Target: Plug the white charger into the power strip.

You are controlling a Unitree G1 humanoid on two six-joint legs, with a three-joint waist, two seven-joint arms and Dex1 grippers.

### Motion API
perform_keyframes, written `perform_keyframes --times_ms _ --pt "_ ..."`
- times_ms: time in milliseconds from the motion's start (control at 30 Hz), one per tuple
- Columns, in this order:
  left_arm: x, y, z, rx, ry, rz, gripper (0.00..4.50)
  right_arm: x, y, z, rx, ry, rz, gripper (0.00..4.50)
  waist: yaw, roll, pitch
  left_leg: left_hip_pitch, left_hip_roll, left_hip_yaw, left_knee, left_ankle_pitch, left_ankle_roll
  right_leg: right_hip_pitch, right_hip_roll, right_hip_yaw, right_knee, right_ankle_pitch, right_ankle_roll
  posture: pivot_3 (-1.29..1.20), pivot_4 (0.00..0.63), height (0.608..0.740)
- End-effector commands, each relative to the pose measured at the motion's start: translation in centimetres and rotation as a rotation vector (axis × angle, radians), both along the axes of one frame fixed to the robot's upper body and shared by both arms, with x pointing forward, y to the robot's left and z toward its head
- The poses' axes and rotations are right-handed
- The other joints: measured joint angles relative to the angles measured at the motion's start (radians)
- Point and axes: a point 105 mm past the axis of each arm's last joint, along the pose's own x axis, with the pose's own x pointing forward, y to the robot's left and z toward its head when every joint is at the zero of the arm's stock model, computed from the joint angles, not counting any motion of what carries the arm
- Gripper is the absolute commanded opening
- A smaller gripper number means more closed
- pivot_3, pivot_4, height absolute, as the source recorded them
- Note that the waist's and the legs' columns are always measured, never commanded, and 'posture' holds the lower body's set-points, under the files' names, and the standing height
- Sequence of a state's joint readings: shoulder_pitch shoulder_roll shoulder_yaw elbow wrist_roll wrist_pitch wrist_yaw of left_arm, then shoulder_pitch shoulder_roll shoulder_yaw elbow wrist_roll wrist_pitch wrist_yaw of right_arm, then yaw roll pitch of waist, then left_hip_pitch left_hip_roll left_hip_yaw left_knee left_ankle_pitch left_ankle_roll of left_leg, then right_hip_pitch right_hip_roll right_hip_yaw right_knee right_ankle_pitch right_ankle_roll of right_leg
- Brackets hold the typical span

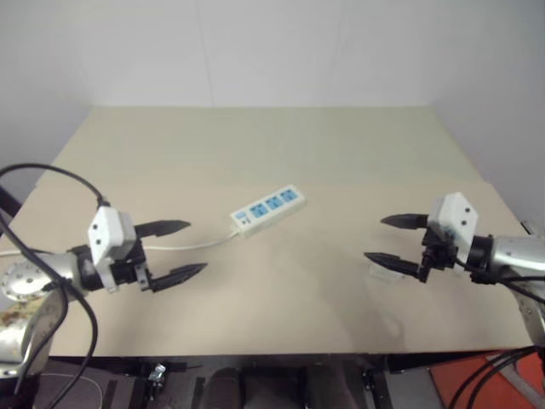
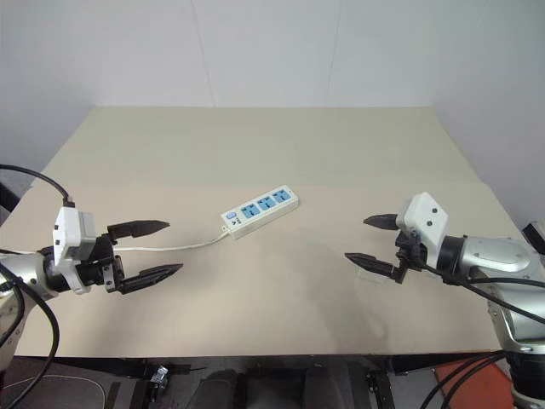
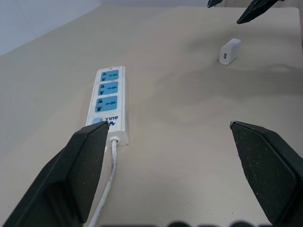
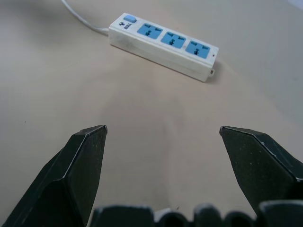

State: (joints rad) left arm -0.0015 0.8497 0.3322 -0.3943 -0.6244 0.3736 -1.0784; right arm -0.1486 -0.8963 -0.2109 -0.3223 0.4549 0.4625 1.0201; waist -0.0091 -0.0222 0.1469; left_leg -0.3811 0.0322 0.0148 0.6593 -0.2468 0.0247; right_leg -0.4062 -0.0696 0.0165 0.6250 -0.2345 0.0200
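The power strip point(image 1: 267, 210) is lying flat near the middle of the table point(image 1: 255, 145), its three blue socket faces turned upward and its thin white cord point(image 1: 192, 246) trailing toward the robot's left side. The white charger point(image 3: 230, 51) is resting on the table well apart from the strip, on the robot's right, just beneath the right gripper point(image 1: 393, 241). Both pincers are standing wide and are holding nothing; the left gripper point(image 1: 181, 250) is hovering above the cord, off the switch end of the strip. The step in hand is judged to be the grasping of the power strip by the left arm. To pick up the charger well afterwards, the right gripper should be lowering squarely over the block and closing across its flat sides, so the prongs can afterwards be presented straight to a socket; the left gripper would serve best by pinning the strip against sliding during insertion. Points of poor visibility: in the head views the charger is largely masked by the right fingers point(image 2: 366, 261) and is showing only as a pale patch, so its orientation appears uncertain, and the prong side cannot be made out. The cord's far end is running out of sight behind the left arm.
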Motion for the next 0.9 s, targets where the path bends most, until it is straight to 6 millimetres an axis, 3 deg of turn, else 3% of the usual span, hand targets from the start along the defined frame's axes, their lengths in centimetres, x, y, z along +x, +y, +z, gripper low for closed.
perform_keyframes --times_ms 33,333,433,567,767,900 --pt "0.0 0.0 0.7 0.019 -0.036 -0.008 4.46 -0.2 0.0 1.6 -0.006 -0.07 0.008 4.5 0.0 0.0 0.0 0.0 0.0 0.0 0.0 0.0 0.0 0.0 0.0 0.0 0.0 0.0 0.0 0.0 0.15 0.74" --pt "0.4 0.4 0.3 0.05 -0.025 0.044 4.46 -0.2 0.1 1.6 -0.004 -0.069 0.011 4.5 0.0 0.0 0.0 0.0 0.0 0.0 0.0 0.0 0.0 0.0 0.0 0.0 0.0 0.0 0.0 0.0 0.15 0.74" --pt "1.9 1.4 -2.0 0.127 0.053 0.133 4.46 -0.2 0.2 1.6 -0.001 -0.068 0.011 4.5 0.0 0.0 0.0 0.0 0.0 0.0 0.0 0.0 0.0 0.0 0.0 0.0 0.0 0.0 0.0 0.0 0.15 0.74" --pt "4.0 1.6 -3.4 0.183 0.107 0.174 4.46 -0.1 0.3 1.6 0.003 -0.069 0.011 4.5 0.005 -0.001 0.0 0.001 0.0 0.0 0.0 0.0 0.0 0.001 0.0 0.0 0.0 -0.001 0.001 0.0 0.15 0.74" --pt "9.7 -0.2 -5.6 0.193 0.177 0.252 4.46 0.2 0.7 1.7 0.012 -0.078 0.017 4.5 0.02 -0.001 0.001 0.0 -0.001 0.0 0.001 0.0 0.0 0.001 0.001 0.0 0.0 0.001 0.0 0.0 0.15 0.74" --pt "11.7 -2.7 -7.8 0.212 0.241 0.208 4.46 0.2 0.9 1.8 0.013 -0.085 0.015 4.5 0.018 -0.002 0.001 -0.002 -0.001 0.0 0.001 0.0 0.0 0.0 0.001 -0.001 0.0 0.002 -0.002 0.0 0.15 0.74"
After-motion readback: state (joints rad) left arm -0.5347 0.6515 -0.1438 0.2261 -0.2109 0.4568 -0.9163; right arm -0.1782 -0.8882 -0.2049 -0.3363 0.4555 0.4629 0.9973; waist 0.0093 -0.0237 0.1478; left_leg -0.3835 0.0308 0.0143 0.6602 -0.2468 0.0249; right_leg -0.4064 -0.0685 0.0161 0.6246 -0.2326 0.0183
